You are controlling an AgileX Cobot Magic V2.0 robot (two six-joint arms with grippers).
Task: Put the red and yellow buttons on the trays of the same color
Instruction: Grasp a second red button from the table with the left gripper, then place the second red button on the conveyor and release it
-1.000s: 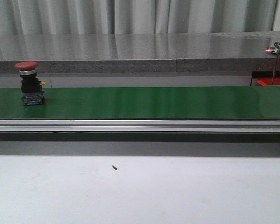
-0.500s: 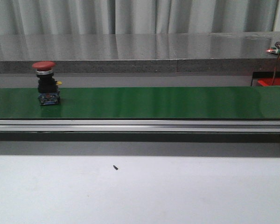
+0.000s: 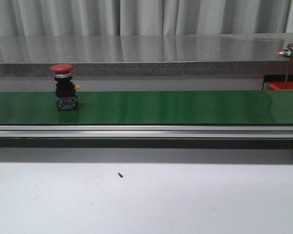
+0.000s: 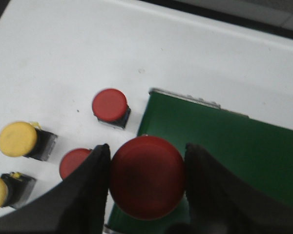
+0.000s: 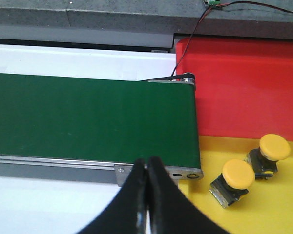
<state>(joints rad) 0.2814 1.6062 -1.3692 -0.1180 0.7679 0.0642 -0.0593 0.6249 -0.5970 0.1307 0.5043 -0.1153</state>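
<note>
In the front view we count one red mushroom-head push button standing upright on the green conveyor belt, toward the left of the frame. An aluminium rail runs under the belt's near edge, and the white table fills the lower half, with one small dark speck on it. Behind the belt we see a grey stone-like counter and pale curtains. At the far right edge a sliver of the red tray shows.

In the left wrist view the left gripper sits at the bottom centre, its two dark fingers set wide on either side of one large red button; they grip it. This button is held above the belt's end. On the white surface at left we count two more red buttons, one above centre-left and one partly hidden by a finger, and two yellow buttons, one at mid-left and one at the lower left edge.

In the right wrist view the right gripper is at bottom centre, its fingers pressed together with nothing between them. The belt ends at mid-frame. At right, the red tray occupies the upper part and the yellow tray the lower, holding two yellow buttons: one lower, one further right.
</note>
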